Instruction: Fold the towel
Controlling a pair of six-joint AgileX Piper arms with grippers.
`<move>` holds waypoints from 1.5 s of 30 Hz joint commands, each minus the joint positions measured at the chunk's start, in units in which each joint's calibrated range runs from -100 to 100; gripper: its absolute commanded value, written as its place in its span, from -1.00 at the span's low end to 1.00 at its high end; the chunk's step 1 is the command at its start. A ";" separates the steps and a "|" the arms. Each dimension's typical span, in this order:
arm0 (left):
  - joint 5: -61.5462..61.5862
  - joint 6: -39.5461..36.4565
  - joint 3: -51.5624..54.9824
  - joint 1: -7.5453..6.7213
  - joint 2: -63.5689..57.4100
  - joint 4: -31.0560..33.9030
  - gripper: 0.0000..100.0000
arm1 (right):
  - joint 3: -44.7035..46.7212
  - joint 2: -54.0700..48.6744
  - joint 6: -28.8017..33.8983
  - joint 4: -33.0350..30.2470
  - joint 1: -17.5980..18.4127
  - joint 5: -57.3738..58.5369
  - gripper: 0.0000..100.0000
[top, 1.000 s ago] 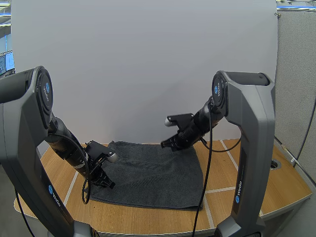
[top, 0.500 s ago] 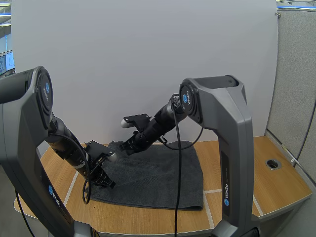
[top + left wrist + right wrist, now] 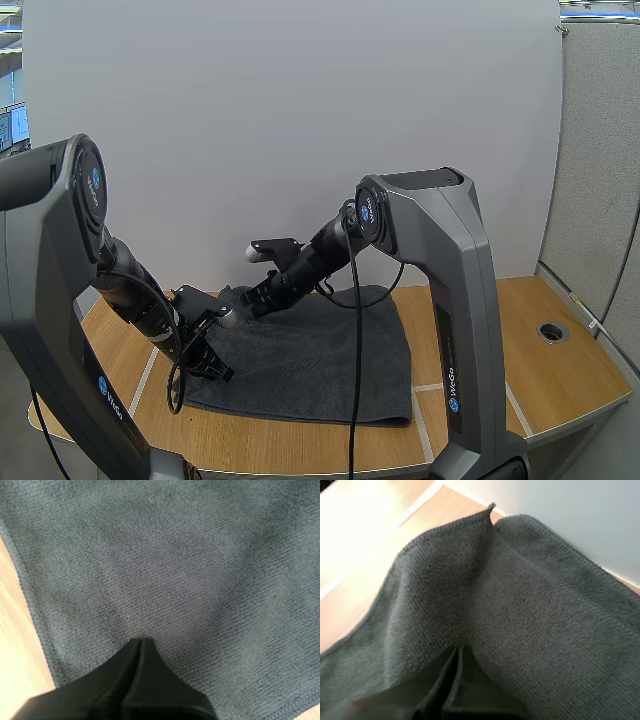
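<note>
**Two grippers, one towel, both closed at its left side**

The left gripper (image 3: 140, 641) has its two fingers pressed together into a single dark wedge. The tips rest on the flat weave of the towel (image 3: 320, 350), just inside its left hem. I cannot tell whether any cloth is caught between them. In the high view this gripper sits low at the towel's near-left corner.

The right gripper (image 3: 459, 649) also has its fingers closed, with only a thin seam between them, and here they pinch the towel. The cloth rises in two soft folds on either side of the tips. A crease runs from the tips up to one pointed corner (image 3: 490, 508), which stands up off the wood. In the high view this gripper is at the towel's far-left corner, with the right arm (image 3: 430, 250) reaching across above the towel's far edge.

There is one towel, dark grey, spread mostly flat on the one wooden table (image 3: 500, 340). Bare wood shows to the towel's left, right and near side. Each of the two arms carries one gripper.
</note>
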 commanded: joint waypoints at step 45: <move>5.66 -1.78 2.98 -0.08 1.45 4.58 -1.00 | -4.31 5.71 -2.94 0.63 0.70 -10.17 -1.00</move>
